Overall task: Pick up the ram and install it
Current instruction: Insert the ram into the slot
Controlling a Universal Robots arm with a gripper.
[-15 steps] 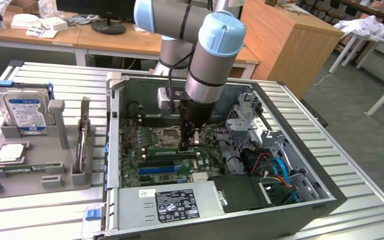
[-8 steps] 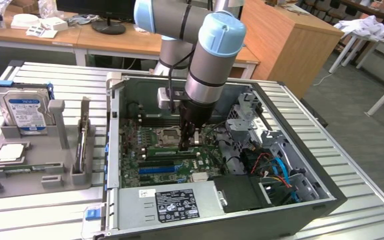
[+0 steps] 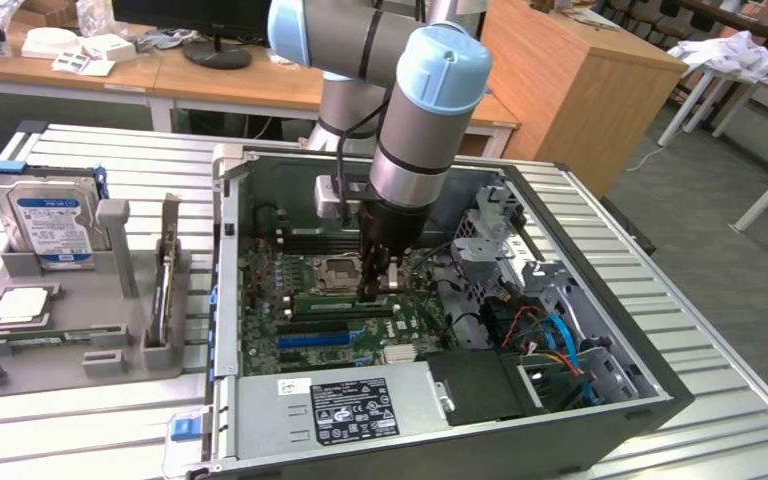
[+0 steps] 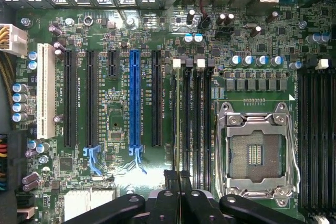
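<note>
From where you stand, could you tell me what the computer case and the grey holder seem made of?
Computer case: probably sheet metal, dark paint outside, bare grey inside; thin folded edges, punched holes. Grey holder: likely plastic, matte even grey, chunky moulded blocks; metal cannot be ruled out.

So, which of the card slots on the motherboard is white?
The white slot at the end of the row, beside the round capacitors; the others are black, except one blue slot.
</note>
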